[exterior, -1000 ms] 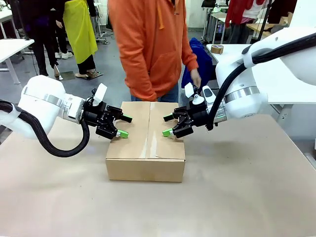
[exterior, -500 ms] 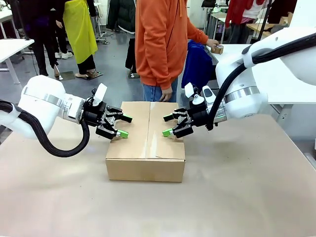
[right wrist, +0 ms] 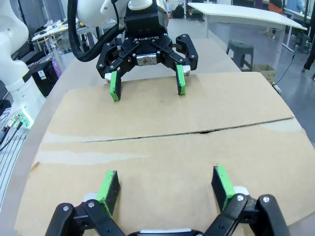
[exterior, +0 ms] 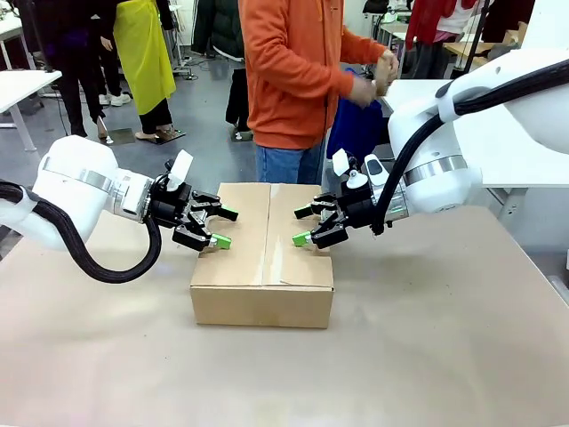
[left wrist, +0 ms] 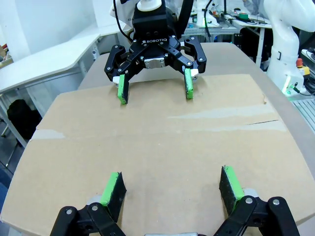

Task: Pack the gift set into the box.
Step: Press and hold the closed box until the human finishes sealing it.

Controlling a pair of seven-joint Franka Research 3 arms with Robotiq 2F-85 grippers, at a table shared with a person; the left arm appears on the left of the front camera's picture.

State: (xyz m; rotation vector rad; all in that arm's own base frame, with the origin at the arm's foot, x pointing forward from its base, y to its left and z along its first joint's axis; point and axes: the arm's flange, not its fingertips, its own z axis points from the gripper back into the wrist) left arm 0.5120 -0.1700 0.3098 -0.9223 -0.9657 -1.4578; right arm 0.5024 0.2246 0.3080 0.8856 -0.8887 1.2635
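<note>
While the box (exterior: pixel 263 252) is sitting closed on the tabletop (exterior: pixel 427 338), flaps down and seam not yet taped, I am hovering my left claw (exterior: pixel 216 227) and right claw (exterior: pixel 305 224) wide and empty over its top, judging packing nearly done, sealing left.

My table (exterior: pixel 444 356): brown surface, bare near me. Person in orange hoodie (exterior: pixel 298 71) at far side, turned toward white table (exterior: pixel 516 142) on my right, holding small object, possibly tape roll, too small to tell. Blue cloth (exterior: pixel 351 120) just behind them. Yellow garment (exterior: pixel 142 49) farther back left. Grey stool (right wrist: pixel 243 49) off table edge.
</note>
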